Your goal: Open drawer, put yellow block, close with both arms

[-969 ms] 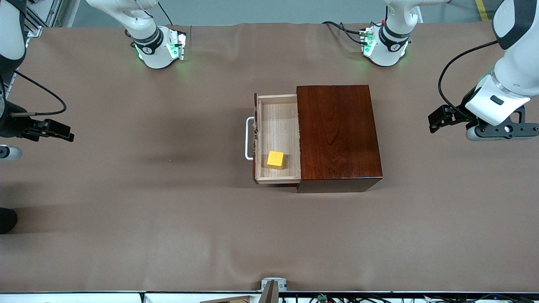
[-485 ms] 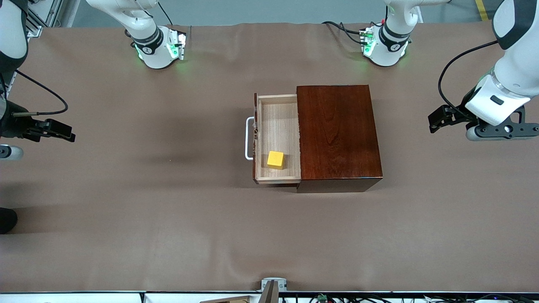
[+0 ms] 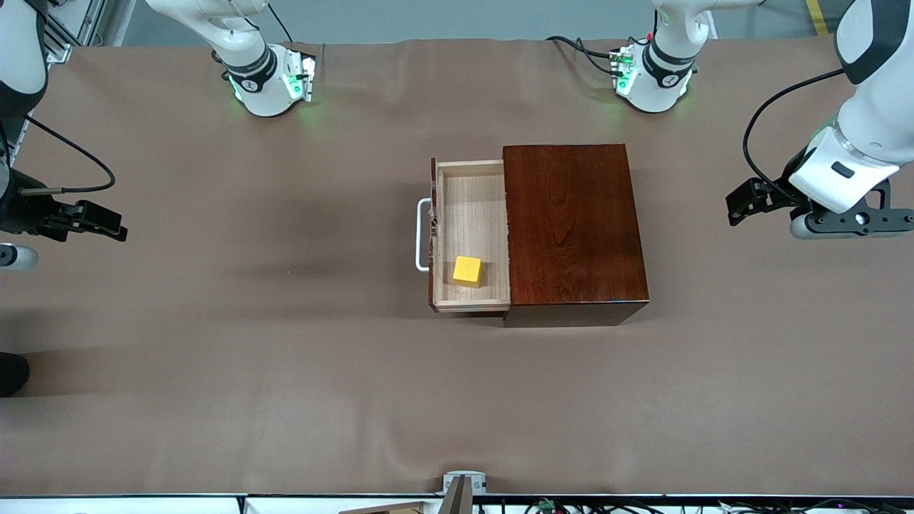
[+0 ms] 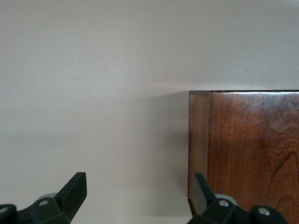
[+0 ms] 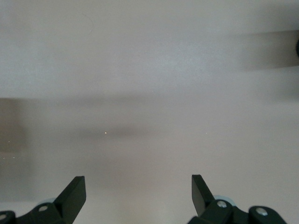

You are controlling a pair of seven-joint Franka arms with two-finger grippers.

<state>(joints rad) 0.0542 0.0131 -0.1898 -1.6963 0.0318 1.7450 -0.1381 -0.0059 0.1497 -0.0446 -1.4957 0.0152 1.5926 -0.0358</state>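
The drawer (image 3: 471, 207) stands pulled out of the dark reddish-brown box (image 3: 575, 228), its white handle (image 3: 421, 235) toward the right arm's end. The yellow block (image 3: 468, 271) lies in the drawer, toward the end nearest the front camera. My left gripper (image 3: 851, 223) hangs open and empty over the table at the left arm's end, well apart from the box; in its wrist view (image 4: 140, 189) a corner of the box (image 4: 252, 154) shows. My right gripper (image 5: 138, 191) is open and empty over bare table at the right arm's end, mostly cut off in the front view.
The table (image 3: 285, 357) is covered in brown cloth. The two green-lit arm bases (image 3: 268, 82) (image 3: 653, 82) stand along its edge farthest from the front camera. A cable (image 3: 757, 121) loops from the left arm.
The right arm has shifted very slightly. The drawer, block and left arm have not moved.
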